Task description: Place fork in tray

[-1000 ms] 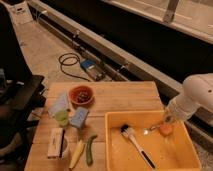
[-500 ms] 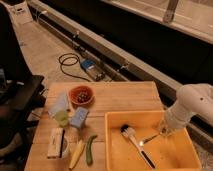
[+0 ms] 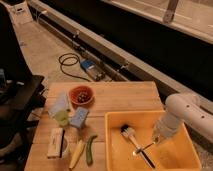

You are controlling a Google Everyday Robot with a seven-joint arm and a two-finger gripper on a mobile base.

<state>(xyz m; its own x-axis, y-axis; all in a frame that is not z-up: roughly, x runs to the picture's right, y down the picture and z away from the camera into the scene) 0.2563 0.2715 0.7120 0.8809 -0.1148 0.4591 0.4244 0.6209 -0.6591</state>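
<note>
Crowding claw [image 3: 156, 141]: brush [image 3: 135, 143] alongside

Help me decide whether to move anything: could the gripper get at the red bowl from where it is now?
Probably yes. The gripper hangs low inside the tray by the fork and brush; once lifted over the wall, the bowl sits open on the table with nothing above it.

Wooden tabletop [image 3: 120, 97] carries the yellow tray [image 3: 115, 150], a red bowl [image 3: 81, 95] and a green vegetable [image 3: 90, 149]; the tool [image 3: 156, 140] hangs inside the tray
</note>
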